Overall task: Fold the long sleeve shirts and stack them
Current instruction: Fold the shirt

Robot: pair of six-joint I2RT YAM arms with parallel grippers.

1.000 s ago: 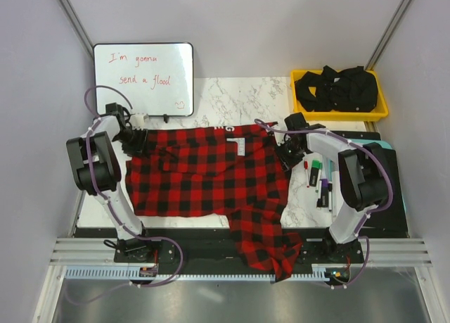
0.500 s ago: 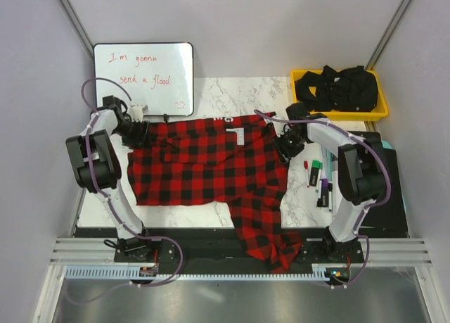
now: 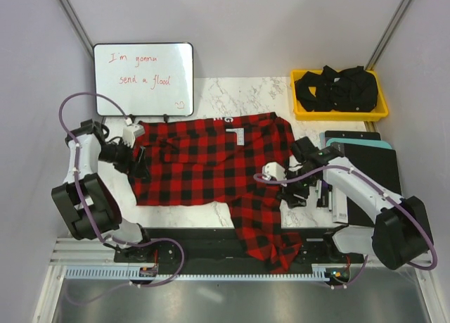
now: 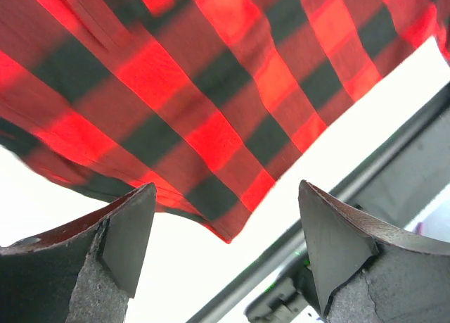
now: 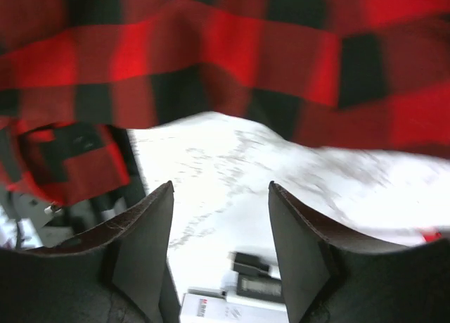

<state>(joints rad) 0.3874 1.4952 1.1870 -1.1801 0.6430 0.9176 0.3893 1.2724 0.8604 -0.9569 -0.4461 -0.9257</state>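
Top external view: shirt [image 3: 211, 161] spread, sleeve [image 3: 271, 242] trailing off the bench [image 3: 239, 98] at bottom. Your left claw [image 3: 137, 161] and right claw [image 3: 287, 188] gape empty; fold that sleeve inward first.

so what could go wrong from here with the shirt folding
1. One sleeve of the flannel shirt hangs over the near edge of the table; it may drag the cloth askew or snag during a fold.
2. The right gripper is open close to the markers beside the shirt; a low sweep could knock them away.
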